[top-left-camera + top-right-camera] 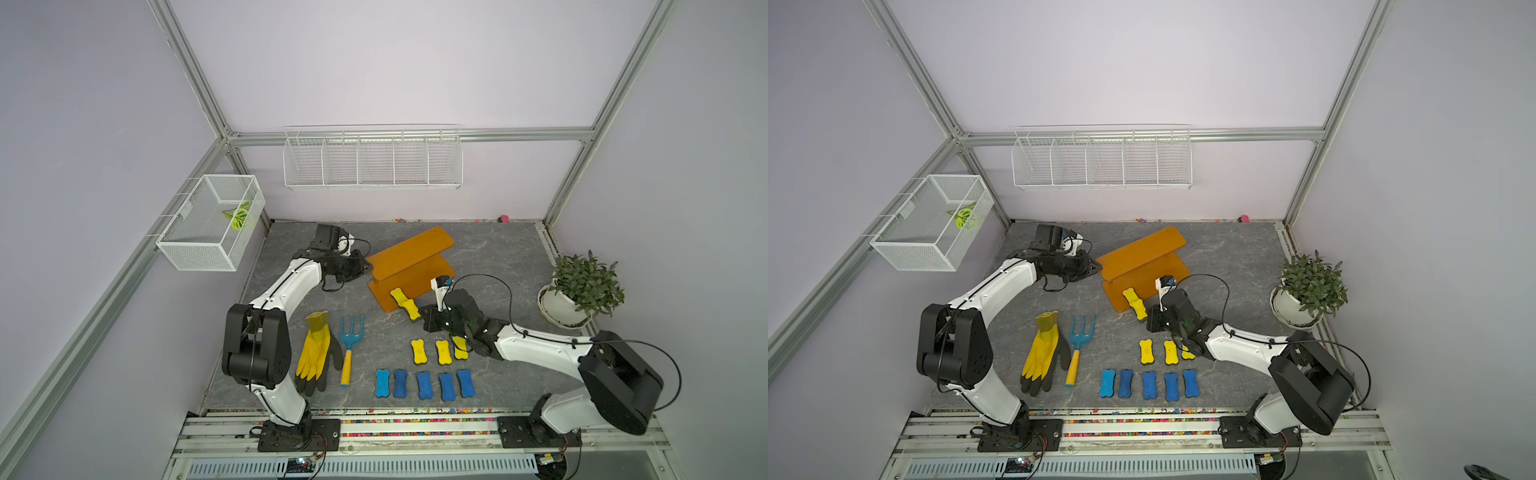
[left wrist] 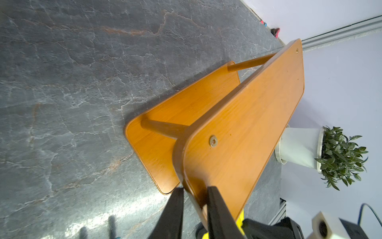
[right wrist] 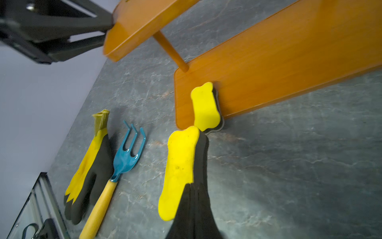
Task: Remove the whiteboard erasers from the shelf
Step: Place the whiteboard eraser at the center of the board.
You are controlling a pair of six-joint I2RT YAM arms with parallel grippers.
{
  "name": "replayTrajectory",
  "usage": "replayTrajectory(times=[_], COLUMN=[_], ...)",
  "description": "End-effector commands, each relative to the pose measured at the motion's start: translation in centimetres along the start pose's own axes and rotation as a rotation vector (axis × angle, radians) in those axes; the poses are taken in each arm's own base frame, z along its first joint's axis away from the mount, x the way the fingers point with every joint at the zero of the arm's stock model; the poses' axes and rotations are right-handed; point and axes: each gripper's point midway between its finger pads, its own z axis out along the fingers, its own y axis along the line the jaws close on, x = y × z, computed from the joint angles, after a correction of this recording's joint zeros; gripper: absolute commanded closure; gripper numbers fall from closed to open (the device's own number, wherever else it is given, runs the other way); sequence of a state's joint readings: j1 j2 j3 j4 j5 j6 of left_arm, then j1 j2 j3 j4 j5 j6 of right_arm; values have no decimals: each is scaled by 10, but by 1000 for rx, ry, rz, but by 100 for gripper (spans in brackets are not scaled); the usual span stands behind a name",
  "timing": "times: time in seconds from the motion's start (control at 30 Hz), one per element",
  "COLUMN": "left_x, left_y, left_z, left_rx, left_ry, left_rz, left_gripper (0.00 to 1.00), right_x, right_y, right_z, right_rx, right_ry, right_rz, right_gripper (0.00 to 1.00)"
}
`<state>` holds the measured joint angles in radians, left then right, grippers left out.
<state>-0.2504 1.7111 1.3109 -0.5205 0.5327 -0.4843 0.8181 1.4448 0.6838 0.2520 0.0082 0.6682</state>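
Right fingers [image 3: 192, 211] are together, pinched on one end of a yellow bone-shaped foam whiteboard eraser with a dark felt back [image 3: 179, 165]. This held eraser is roughly flat, yellow face up and felt down. Its long axis is in line with the fingers and its free end points at the front edge of the orange-brown two-tier wooden shelf [image 1: 409, 253]. It is clear of the grey marbled bench [image 1: 498, 257].

The free end sits just beside a second yellow eraser [image 3: 205, 107]; contact unclear. That one lies flat, felt down, on the lower board near its left end and overhangs the front edge. Its long axis runs across the board, roughly continuing the held eraser's line.

Left fingers [image 2: 216, 207] are part open around the left end of the shelf's upper board, one at each face. The shelf's long axis runs diagonally, with its right end further back.

Off the shelf, on the bench in front:
- Row of three yellow erasers [image 1: 417, 351], the right one partly under the right arm.
- Row of five blue erasers [image 1: 424, 385] nearer the front.
- All lie flat, long axes running roughly front to back.

Left of them are a yellow-and-black work glove [image 1: 316, 353] and a blue hand fork with a yellow handle [image 1: 349, 345].
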Motion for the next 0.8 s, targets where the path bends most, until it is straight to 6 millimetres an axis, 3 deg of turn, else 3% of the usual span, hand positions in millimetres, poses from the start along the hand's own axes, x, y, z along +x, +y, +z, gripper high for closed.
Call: replayTrajectory(times=[0.0, 0.33, 0.77], left_x=[2, 2, 2], left_y=[9, 8, 11], left_z=[-2, -3, 0], left_rx=[-37, -36, -41], left_ry=[2, 0, 7], left_rz=[-4, -1, -6], left_gripper=[75, 75, 75], right_x=[24, 55, 85], right_y=[-4, 10, 14], right_z=[1, 32, 20], right_rx=[49, 16, -3], right_ry=[61, 182, 340], right_rz=[-2, -21, -41], right_gripper=[100, 100, 100])
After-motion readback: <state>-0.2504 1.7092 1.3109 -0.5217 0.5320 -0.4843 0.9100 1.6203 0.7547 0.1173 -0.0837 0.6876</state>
